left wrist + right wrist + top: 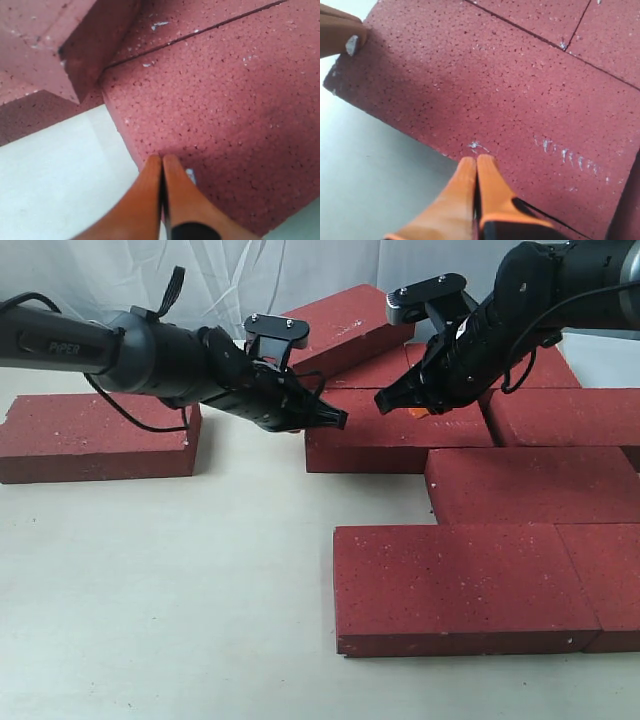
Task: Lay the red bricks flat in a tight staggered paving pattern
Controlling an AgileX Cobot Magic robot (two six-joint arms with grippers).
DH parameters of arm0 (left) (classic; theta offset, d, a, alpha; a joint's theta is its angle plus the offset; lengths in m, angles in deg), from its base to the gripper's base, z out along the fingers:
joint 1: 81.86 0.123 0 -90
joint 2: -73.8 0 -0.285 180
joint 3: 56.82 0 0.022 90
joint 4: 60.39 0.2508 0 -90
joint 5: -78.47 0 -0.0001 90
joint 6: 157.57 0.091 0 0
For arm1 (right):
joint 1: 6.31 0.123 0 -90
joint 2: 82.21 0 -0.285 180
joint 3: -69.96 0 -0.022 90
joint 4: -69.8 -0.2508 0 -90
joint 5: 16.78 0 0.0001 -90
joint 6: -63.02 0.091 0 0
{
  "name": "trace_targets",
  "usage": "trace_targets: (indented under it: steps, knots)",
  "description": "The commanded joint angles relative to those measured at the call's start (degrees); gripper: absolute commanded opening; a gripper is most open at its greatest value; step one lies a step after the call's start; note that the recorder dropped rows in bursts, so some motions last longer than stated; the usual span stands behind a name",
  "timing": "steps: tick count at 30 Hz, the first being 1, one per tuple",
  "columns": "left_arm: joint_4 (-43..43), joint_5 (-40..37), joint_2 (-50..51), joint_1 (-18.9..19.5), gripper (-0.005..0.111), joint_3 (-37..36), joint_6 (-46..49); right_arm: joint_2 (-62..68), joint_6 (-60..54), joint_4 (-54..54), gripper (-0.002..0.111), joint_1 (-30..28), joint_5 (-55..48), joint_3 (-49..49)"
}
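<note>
Several red bricks lie flat on the white table. The middle brick (400, 443) sits between my two grippers. My left gripper (340, 420) is shut with nothing in it, its orange tips (162, 159) resting at that brick's (215, 110) near-left corner. My right gripper (383, 400) is also shut and empty, tips (476, 160) over the same brick's (495, 100) near edge. One brick (345, 325) lies tilted on top of others at the back. The left gripper's fingertip (340, 32) shows at the brick's corner in the right wrist view.
A lone brick (100, 435) lies at the left, under the left arm. Laid bricks fill the right: one (540, 483) behind two front ones (460, 585) (610, 580), more at the back right (570, 415). White cloth hangs behind.
</note>
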Motion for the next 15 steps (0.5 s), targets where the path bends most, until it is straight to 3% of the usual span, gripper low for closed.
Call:
trace_targets:
  steps: [1, 6, 11, 15]
  knots:
    - [0.32, -0.78, 0.22, -0.11, 0.0, -0.03, 0.05, -0.58, 0.03, 0.71, -0.001, -0.34, 0.6, -0.07]
    - [4.93, -3.76, -3.92, 0.26, 0.0, -0.03, -0.06, -0.58, 0.03, 0.71, -0.001, -0.34, 0.73, -0.07]
    - [5.04, -6.93, -4.54, 3.35, 0.0, -0.03, -1.98, -0.58, 0.27, 0.71, -0.001, -0.34, 0.73, -0.07]
    - [5.0, -5.23, -3.68, 4.5, 0.0, -1.19, -3.3, -0.58, 0.27, 0.82, -0.001, -0.34, 0.73, -0.07]
